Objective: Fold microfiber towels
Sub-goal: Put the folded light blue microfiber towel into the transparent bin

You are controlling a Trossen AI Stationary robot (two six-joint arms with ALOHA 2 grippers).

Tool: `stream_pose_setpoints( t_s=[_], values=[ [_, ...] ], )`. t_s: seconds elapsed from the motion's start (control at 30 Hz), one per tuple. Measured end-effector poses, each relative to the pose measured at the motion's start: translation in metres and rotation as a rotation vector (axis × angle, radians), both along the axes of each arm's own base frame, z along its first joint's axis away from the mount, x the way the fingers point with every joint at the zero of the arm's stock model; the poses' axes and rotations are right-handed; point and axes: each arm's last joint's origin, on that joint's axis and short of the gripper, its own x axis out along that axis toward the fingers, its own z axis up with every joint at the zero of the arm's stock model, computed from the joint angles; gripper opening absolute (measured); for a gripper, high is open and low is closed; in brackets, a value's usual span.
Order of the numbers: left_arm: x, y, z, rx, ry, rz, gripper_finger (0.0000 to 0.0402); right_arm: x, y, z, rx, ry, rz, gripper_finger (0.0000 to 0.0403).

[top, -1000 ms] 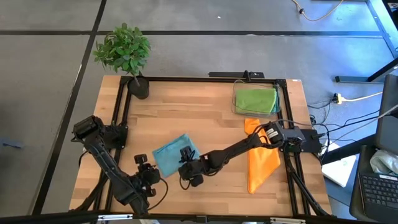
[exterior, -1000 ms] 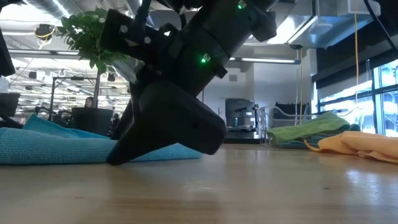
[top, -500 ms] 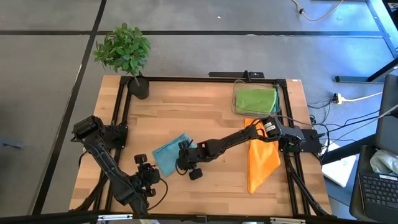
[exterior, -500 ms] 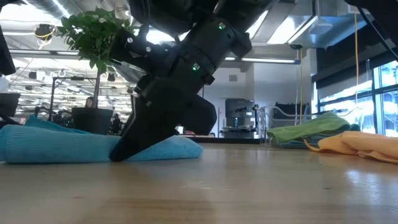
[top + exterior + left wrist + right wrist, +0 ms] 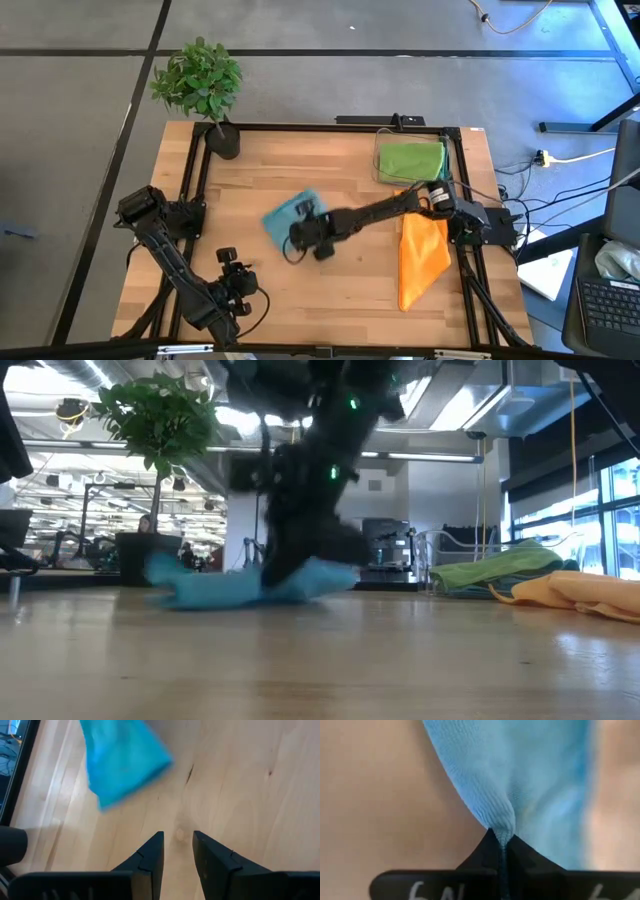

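Note:
A blue microfiber towel [image 5: 288, 211] lies bunched near the table's middle. My right gripper [image 5: 303, 228] is shut on it, reaching in from the table's right side. An orange towel [image 5: 420, 262] lies spread near the right edge. A green towel [image 5: 410, 160] rests in the clear bin [image 5: 381, 150] at the far right. My left gripper [image 5: 177, 851] hovers open over bare wood by the near left corner, short of the blue towel [image 5: 122, 762]. My right gripper pinches a puckered bit of the blue towel's cloth [image 5: 501, 831] between its two shut fingers; edge or fold, I cannot tell. The fingers slant down from the table's near right. Most of the towel [image 5: 235, 588] trails on the tabletop beside the gripper.
A potted plant [image 5: 200, 82] stands at the far left corner. A black frame [image 5: 196, 190] runs along the table's sides. Bare wood lies between the blue towel and the orange one and along the near edge.
My right gripper has moved toward the table's far edge and risen a little, taking the blue towel along. The towel has slid over the wood toward the far edge and sits more bunched than before.

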Motion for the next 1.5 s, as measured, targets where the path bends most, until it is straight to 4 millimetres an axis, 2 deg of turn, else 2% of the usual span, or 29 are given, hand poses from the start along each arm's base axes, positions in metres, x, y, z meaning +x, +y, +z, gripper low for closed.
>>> stream_pose_setpoints(
  t_s=[0.13,0.23,0.3,0.37,0.53,0.63,0.87,1.1,1.2,1.3,1.4,1.5],
  values=[
    [0.000,0.000,0.000,-0.001,-0.015,0.008,0.0096,-0.010,-0.030,0.056,-0.106,0.033,-0.080,0.0006],
    [0.000,-0.002,0.001,0.000,-0.061,0.013,0.0096,-0.023,-0.062,0.078,-0.103,0.104,-0.165,0.0006],
    [-0.001,-0.004,0.001,-0.005,-0.087,0.004,0.0096,-0.034,-0.084,0.102,-0.098,0.089,-0.235,0.0006],
    [-0.003,-0.007,0.001,-0.010,-0.111,-0.008,0.0096,-0.050,-0.105,0.129,-0.107,0.066,-0.299,0.0006],
    [-0.006,-0.013,0.002,0.004,-0.180,-0.042,0.0096,-0.091,-0.153,0.171,-0.064,0.060,-0.415,0.0006],
    [-0.008,-0.015,0.002,0.017,-0.214,-0.057,0.0096,-0.124,-0.175,0.203,-0.073,0.028,-0.476,0.0006],
    [-0.007,-0.014,0.003,0.029,-0.258,-0.054,0.0096,-0.185,-0.211,0.239,-0.195,0.090,-0.565,0.0006],
    [-0.006,-0.015,0.003,0.033,-0.278,-0.056,0.0096,-0.214,-0.236,0.245,-0.317,0.217,-0.635,0.0006],
    [-0.006,-0.015,0.003,0.029,-0.283,-0.052,0.0096,-0.216,-0.239,0.234,-0.308,0.259,-0.661,0.0006],
    [-0.005,-0.016,0.003,0.012,-0.297,-0.050,0.0096,-0.216,-0.233,0.204,-0.265,0.379,-0.619,0.0006],
    [-0.004,-0.018,0.003,0.001,-0.312,-0.050,0.0096,-0.219,-0.224,0.159,-0.226,0.515,-0.582,0.0006],
    [-0.005,-0.020,0.002,-0.014,-0.322,-0.052,0.0096,-0.224,-0.212,0.116,-0.212,0.579,-0.565,0.0006]
  ],
)
